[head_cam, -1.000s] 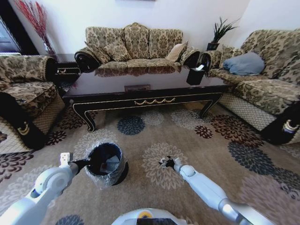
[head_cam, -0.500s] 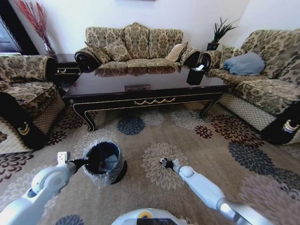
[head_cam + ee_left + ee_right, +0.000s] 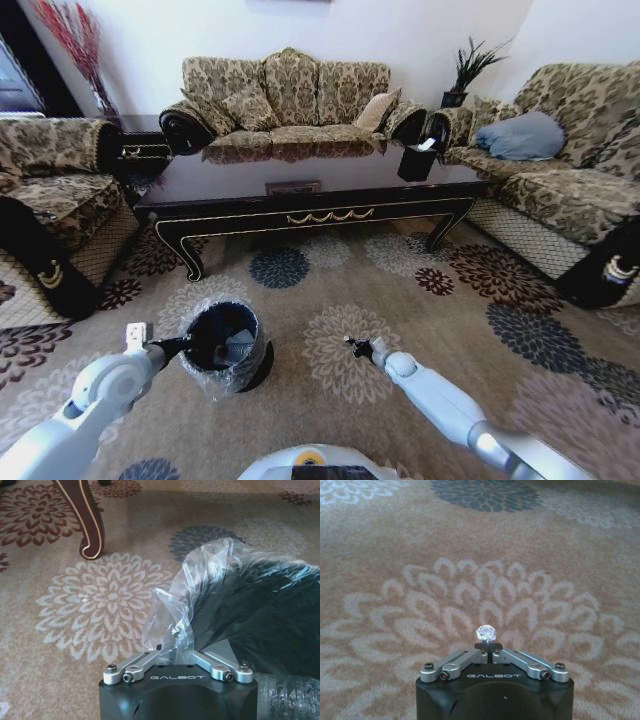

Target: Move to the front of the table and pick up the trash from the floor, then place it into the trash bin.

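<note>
Head view: the table [image 3: 300,200] is seen across the room, with the floor [image 3: 400,300] spread out in front of it and sofas set around it.
Trash bin [image 3: 222,348]: stood on the floor well in front of the table, toward the robot's left; a clear plastic bag is folded over its rim, and pale litter is seen lying inside it.
Left gripper [image 3: 190,349]: held at the bin's near-left rim; in the left wrist view [image 3: 172,647] its fingers are drawn together on a fold of the bin's plastic bag [image 3: 190,595], which is bunched up between them.
Right gripper [image 3: 358,347]: held low over a cream flower medallion [image 3: 350,350] of the carpet, to the right of the bin and apart from it.
Trash [image 3: 486,632]: a small crumpled whitish-clear piece is pinched at the tips of the right gripper [image 3: 489,645], whose fingers are closed on it; carpet is seen behind it in the right wrist view.
Table leg [image 3: 85,520]: a curved dark leg with a gold edge line is seen in the left wrist view, beyond the bin, resting on the carpet.
Tissue box [image 3: 417,160]: a black square box is set on the table's right end, well away from both grippers.
</note>
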Tool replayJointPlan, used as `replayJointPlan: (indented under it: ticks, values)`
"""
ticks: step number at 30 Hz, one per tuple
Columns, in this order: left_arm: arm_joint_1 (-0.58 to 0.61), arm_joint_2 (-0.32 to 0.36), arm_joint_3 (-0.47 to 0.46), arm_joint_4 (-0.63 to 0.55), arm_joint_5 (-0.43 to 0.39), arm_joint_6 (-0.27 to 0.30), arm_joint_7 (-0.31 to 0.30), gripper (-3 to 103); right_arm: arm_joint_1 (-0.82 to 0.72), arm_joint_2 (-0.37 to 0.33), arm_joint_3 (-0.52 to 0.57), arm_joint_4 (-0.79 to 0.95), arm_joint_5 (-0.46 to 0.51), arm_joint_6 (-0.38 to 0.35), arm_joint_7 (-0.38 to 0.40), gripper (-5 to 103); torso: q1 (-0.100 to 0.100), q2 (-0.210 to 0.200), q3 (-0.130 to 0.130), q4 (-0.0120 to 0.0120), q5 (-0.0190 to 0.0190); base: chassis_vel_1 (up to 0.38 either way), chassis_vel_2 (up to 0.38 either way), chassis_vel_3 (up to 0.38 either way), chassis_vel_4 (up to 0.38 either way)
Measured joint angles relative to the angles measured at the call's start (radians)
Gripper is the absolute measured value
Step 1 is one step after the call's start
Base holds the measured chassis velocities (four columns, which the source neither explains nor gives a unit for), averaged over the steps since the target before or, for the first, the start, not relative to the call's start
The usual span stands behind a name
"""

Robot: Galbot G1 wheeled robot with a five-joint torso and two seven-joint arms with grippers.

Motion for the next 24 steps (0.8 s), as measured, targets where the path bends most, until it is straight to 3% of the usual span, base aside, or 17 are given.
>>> replayJointPlan:
  ticks: [10, 13, 18, 20, 24]
  values:
    - [-0.028, -0.003, 0.053, -0.005, 0.009, 0.000, -0.010, 3, -0.043, -0.061, 0.022, 0.110, 0.021, -0.023, 0.015, 0, 0.000, 0.000, 0.000, 0.0000, 0.0001, 0.000, 0.000, 0.000, 0.000]
    - [-0.075, 0.001, 0.127, 0.008, 0.016, -0.001, -0.021, 3, -0.103, -0.119, 0.067, 0.238, 0.052, -0.036, 0.028, 0, 0.000, 0.000, 0.000, 0.0000, 0.0000, 0.000, 0.000, 0.000, 0.000]
    - [-0.128, 0.001, 0.188, 0.015, 0.018, -0.001, -0.037, 3, -0.145, -0.150, 0.114, 0.309, 0.064, -0.038, 0.031, 0, 0.000, 0.000, 0.000, -0.0001, -0.0001, 0.000, 0.000, 0.000, 0.000]
    - [-0.209, -0.006, 0.267, 0.016, 0.000, 0.001, -0.073, 3, -0.200, -0.178, 0.185, 0.375, 0.068, -0.038, 0.036, 0, 0.000, 0.000, 0.000, -0.0001, 0.0003, 0.000, 0.000, 0.000, 0.000]
    - [-0.270, 0.009, 0.332, 0.021, -0.009, 0.004, -0.090, 3, -0.258, -0.217, 0.242, 0.447, 0.071, -0.038, 0.037, 0, 0.000, 0.000, 0.000, -0.0004, 0.0002, 0.000, 0.000, 0.000, 0.000]
